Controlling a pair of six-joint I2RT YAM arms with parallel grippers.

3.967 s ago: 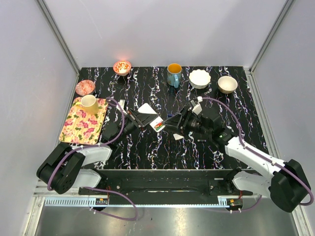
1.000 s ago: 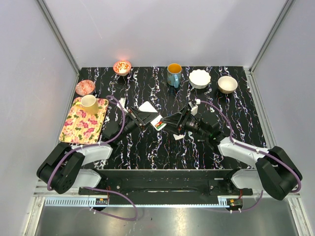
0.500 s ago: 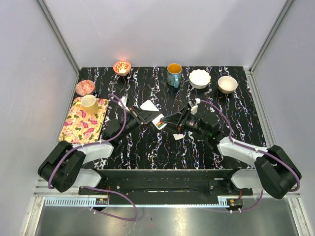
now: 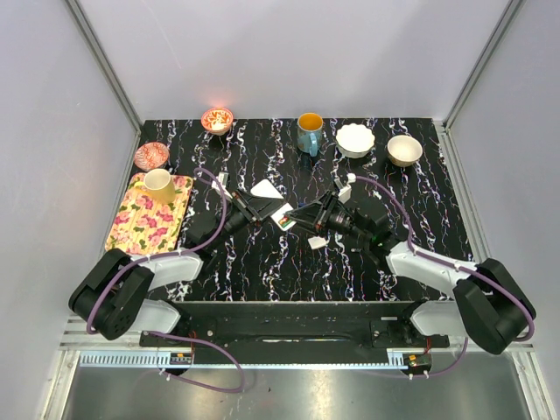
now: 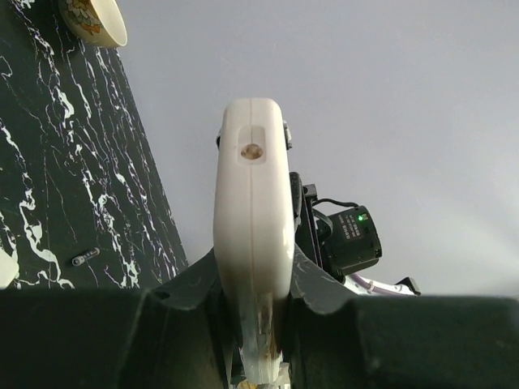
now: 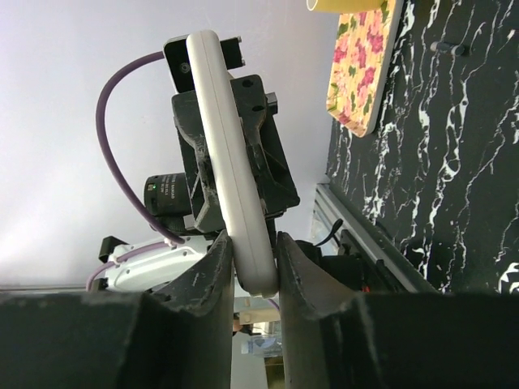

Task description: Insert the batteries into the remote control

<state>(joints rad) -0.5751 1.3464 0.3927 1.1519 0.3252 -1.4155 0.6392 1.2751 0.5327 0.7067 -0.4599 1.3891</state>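
Observation:
The remote control is held in the air over the middle of the table, between both grippers. My left gripper is shut on the remote's middle; in the left wrist view its white edge stands between the fingers. My right gripper is shut on one end, and the remote's rounded end is clamped there. A small dark slim battery lies on the table in the left wrist view. Another battery lies near the tray in the right wrist view.
A floral tray with a yellow cup is at the left. A red patterned bowl, an orange bowl, a blue mug, a white bowl and a beige bowl line the back. A small white piece lies near the grippers.
My right gripper has moved left to the remote and closed on its end. The left gripper still holds the remote and has shifted it slightly toward the back.

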